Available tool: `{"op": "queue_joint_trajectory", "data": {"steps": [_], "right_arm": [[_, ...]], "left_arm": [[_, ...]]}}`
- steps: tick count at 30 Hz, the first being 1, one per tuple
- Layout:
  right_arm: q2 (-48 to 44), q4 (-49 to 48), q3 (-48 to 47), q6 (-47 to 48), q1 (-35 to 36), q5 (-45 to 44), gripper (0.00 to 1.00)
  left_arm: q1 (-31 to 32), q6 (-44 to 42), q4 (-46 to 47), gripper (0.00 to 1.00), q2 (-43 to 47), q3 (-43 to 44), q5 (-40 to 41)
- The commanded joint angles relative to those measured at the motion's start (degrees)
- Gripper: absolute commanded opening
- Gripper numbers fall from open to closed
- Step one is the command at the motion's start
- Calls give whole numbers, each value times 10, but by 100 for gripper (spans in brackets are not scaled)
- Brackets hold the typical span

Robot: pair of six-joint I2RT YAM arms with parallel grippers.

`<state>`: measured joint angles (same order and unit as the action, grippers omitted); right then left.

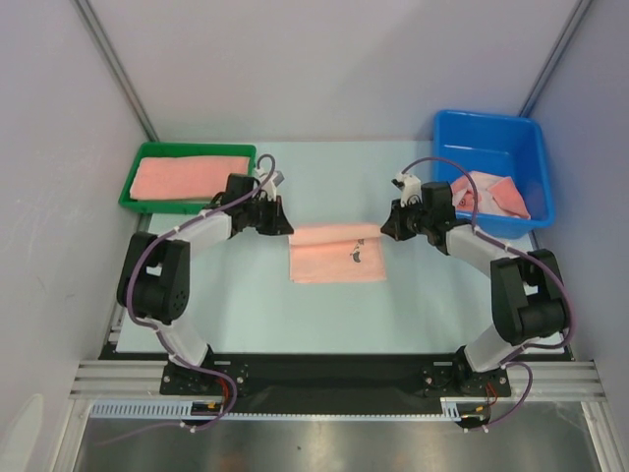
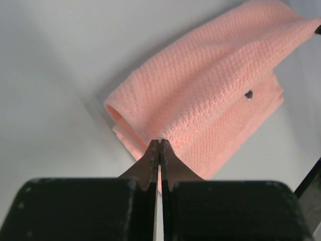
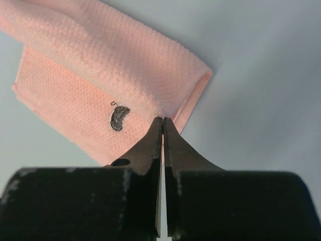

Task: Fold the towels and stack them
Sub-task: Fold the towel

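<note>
Left gripper (image 1: 278,224): jaws together, tips nipping the edge of the peach towel (image 1: 334,254) at its corner. In the left wrist view the gripper (image 2: 159,143) meets the cloth (image 2: 210,85) right at the tips. The upper layer curls over from there and leaves an open loop just left of the tips. The rest of the towel runs ahead of the hand and off to its right.

Right gripper (image 1: 388,228): jaws together, likewise pinched on the other corner of the same towel. From its wrist camera the gripper (image 3: 162,119) holds the rolled-over layer of the towel (image 3: 100,55), which spreads ahead and to the left of the tips. The dark motif (image 3: 119,118) sits on the lower layer, just left of the tips (bean-shaped, with a tiny mark above it).

The towel lies folded on the table (image 1: 324,315), directly between the two hands, its lower layer flat.

Beyond the left gripper, on its outer side: green tray (image 1: 133,182) holding a flat salmon towel (image 1: 192,175), right beside the hand.

Beyond the right gripper, on its outer side: blue bin (image 1: 486,128) with crumpled pink towels (image 1: 491,192) inside, near that arm's wrist.
</note>
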<state>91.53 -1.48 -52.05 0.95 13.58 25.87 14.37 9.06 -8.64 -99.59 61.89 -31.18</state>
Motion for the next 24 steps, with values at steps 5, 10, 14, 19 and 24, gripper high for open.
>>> {"op": "queue_joint_trajectory", "data": {"steps": [5,10,14,19,24], "right_arm": [[-75,30,47,-41,5,-28,0],[-88,62,63,-74,10,-39,0],[-101,75,89,-84,26,-56,0],[-117,86,113,-90,39,-72,0],[-129,145,100,-113,40,-93,8]], "left_arm": [[22,31,31,0,91,-82,15],[40,44,30,1,117,-120,38],[48,61,44,0,122,-153,40],[63,74,51,3,114,-168,45],[101,75,26,7,124,-176,83]]}}
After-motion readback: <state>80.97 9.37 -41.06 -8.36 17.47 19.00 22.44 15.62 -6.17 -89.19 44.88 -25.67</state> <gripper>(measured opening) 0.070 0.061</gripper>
